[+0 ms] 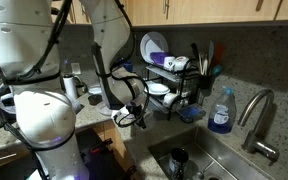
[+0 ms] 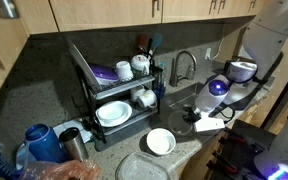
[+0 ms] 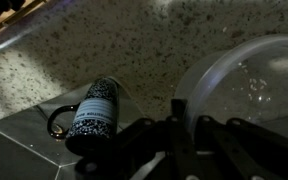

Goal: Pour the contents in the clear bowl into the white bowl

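The clear bowl fills the right of the wrist view, glassy with pale glints inside; what it holds is not discernible. My gripper is shut on its near rim, dark fingers pinched together. In an exterior view the gripper hangs over the counter's edge by the sink, with the pale bowl under it. The white bowl sits on the counter, apart from the gripper and in front of the dish rack. The arm and gripper also show in an exterior view.
A patterned mug lies in the sink below the gripper. A two-tier dish rack with plates and cups stands against the wall. The faucet and a blue soap bottle stand by the sink. Blue containers crowd the counter's end.
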### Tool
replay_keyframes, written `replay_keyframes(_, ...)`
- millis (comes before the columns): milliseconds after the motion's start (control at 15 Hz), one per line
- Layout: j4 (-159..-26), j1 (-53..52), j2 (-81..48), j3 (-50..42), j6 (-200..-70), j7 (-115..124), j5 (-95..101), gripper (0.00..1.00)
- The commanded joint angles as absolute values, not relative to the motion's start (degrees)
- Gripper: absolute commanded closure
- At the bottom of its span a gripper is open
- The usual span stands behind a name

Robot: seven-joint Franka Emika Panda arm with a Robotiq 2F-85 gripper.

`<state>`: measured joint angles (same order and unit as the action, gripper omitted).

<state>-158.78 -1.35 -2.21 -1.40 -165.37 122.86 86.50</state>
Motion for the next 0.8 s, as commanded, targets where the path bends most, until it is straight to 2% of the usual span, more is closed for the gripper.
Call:
replay_keyframes(0,-158.8,-1.4,-2.2,-1.4,-165.4,122.9,86.5,0.99)
replay_keyframes(733,-158.7,1.8,-3.1,-4.8,-175.8,119.6,81.5,0.99)
